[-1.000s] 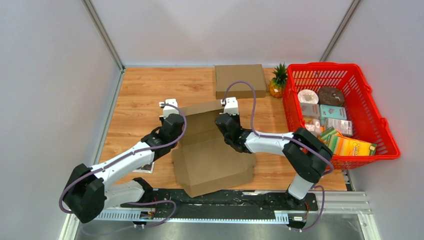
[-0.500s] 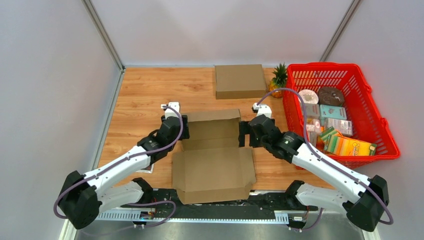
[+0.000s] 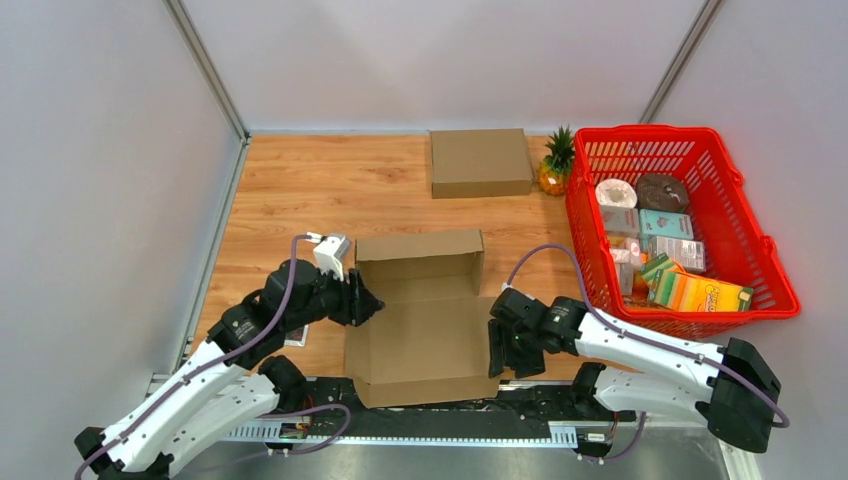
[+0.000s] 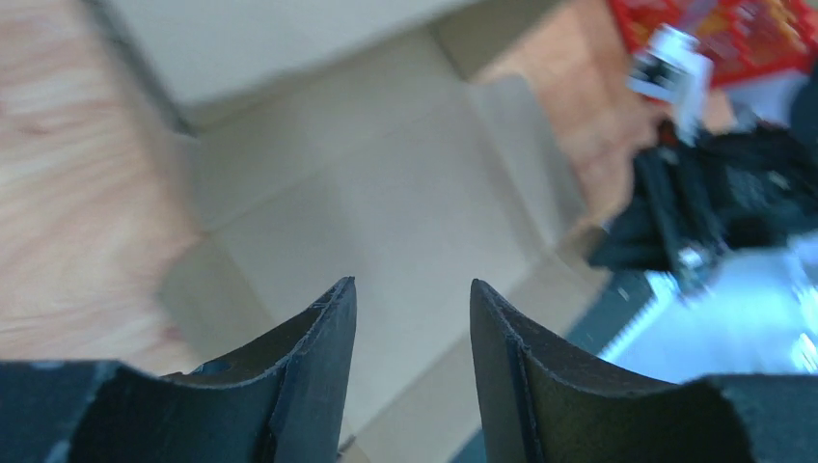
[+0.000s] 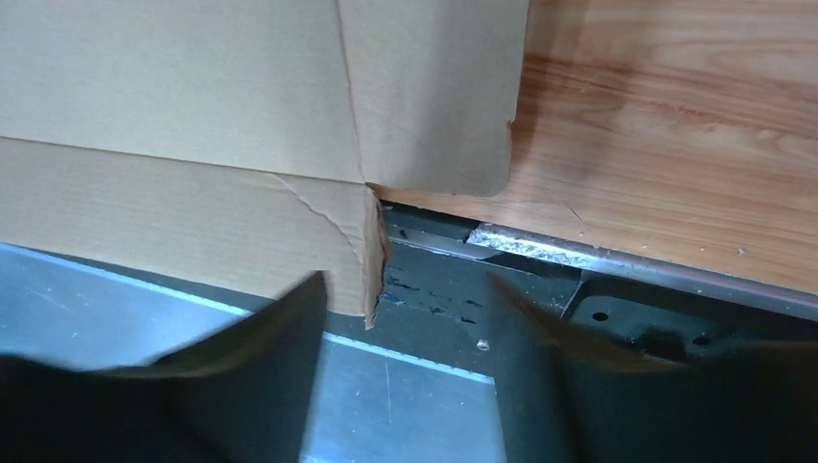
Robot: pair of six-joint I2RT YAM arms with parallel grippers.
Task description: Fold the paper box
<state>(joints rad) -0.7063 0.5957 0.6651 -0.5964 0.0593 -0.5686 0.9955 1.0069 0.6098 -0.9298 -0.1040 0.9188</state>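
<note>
Left fingers [image 4: 318,367] are parted, nothing between them, hovering over the box [image 3: 425,310] at its left edge, pointing across its floor. Right fingers [image 5: 270,376] are also spread and empty, just off the box's near right corner, where the cardboard shows a crease or small tear.

The box sits mid desk [image 3: 300,190]. Its far half has its walls up; its near panel lies flat, reaching the desk's near edge.

Step looks like mid-fold, between grips. Next move probably calls for each side to pinch a near flap or side wall and raise it together, going easy on the creased corner.

Beyond the box: closed box [image 3: 480,162], pineapple [image 3: 555,160]. Right of the box: red basket [image 3: 680,130] of packets.

Writing: none readable. The box is plain brown and the packet print is too small.
</note>
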